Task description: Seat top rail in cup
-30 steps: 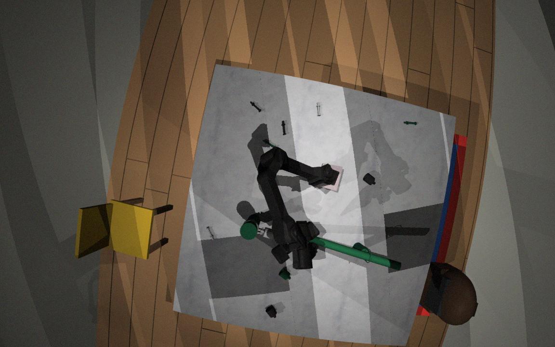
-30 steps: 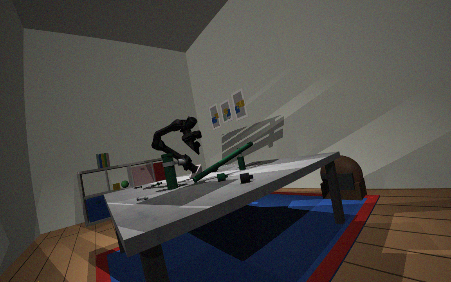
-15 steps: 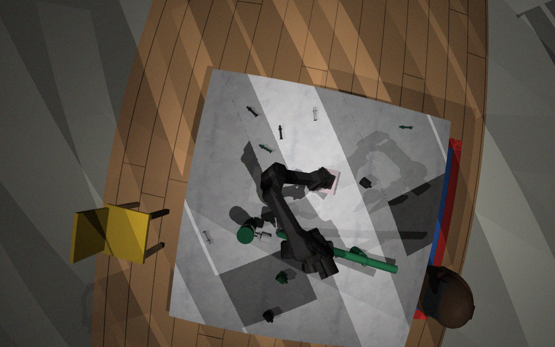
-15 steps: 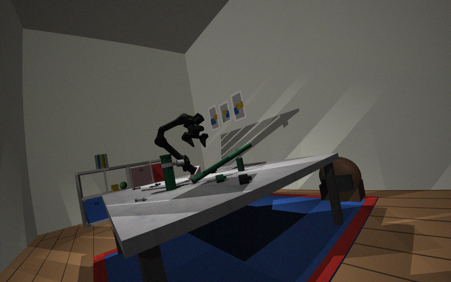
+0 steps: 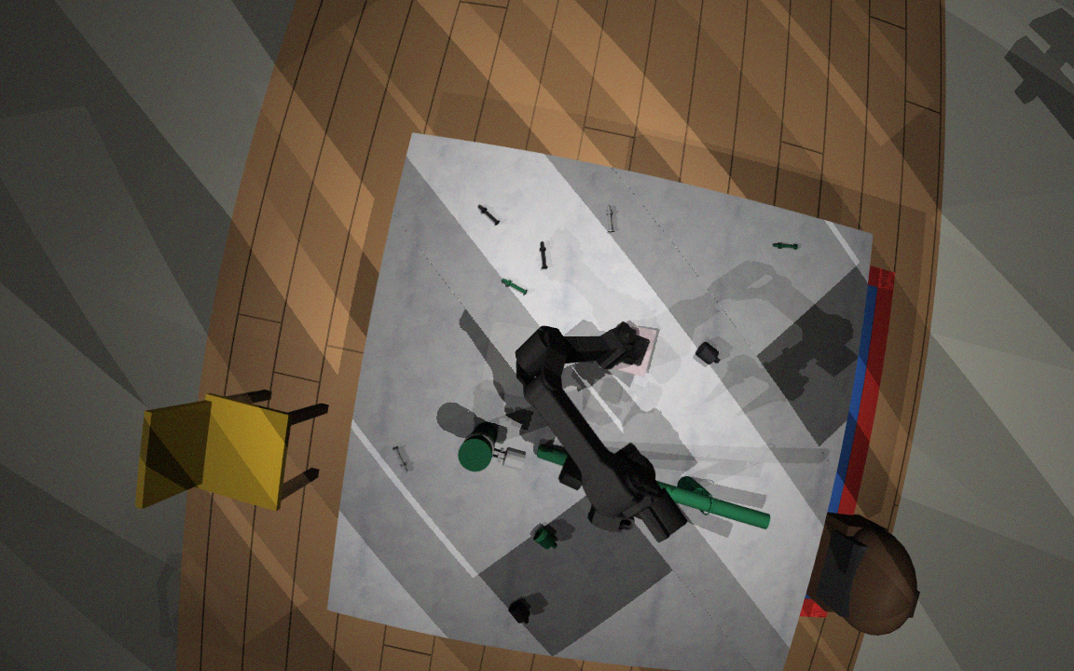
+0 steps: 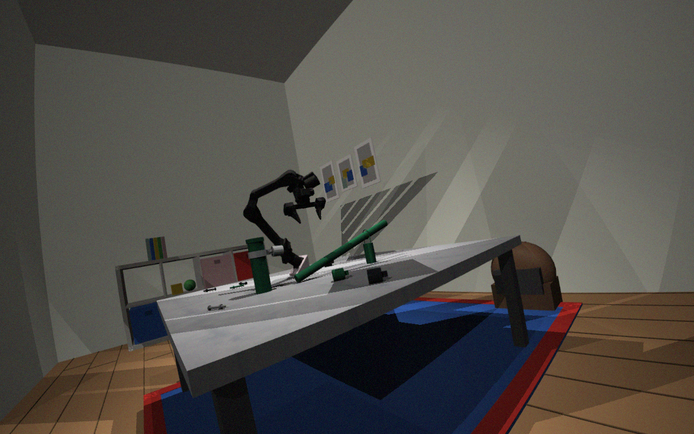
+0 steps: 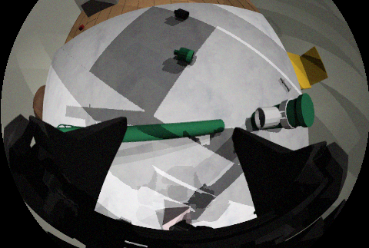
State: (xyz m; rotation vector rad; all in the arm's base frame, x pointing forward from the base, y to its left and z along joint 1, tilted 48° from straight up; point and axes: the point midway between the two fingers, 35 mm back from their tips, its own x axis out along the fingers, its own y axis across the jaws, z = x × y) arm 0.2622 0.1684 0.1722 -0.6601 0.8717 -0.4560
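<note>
The green rail (image 5: 728, 505) (image 6: 338, 252) (image 7: 192, 128) slopes through the wire loop (image 6: 365, 232) on the short green post (image 6: 369, 252). Its lower end is down at the tabletop, apart from the cup; its other end is raised. The big green post (image 5: 475, 454) (image 6: 261, 275) (image 7: 305, 110) stands upright. Its grey band (image 6: 255, 253) is up near the cap, and the grey rail-end cup (image 5: 513, 457) (image 6: 276, 250) (image 7: 269, 117) juts toward the rail side, empty. My gripper (image 6: 310, 219) (image 7: 181, 128) is wide open and empty, above the rail and pointing down, touching nothing.
A green fitting (image 5: 544, 536) (image 6: 339, 273) (image 7: 186, 54) and a black fitting (image 5: 519, 610) (image 6: 375, 275) (image 7: 181, 14) lie beyond the rail. Another black fitting (image 5: 708, 352) lies near the arm base. A grey bolt (image 5: 401, 457) (image 6: 216, 307) (image 7: 284, 84) lies near the big post.
</note>
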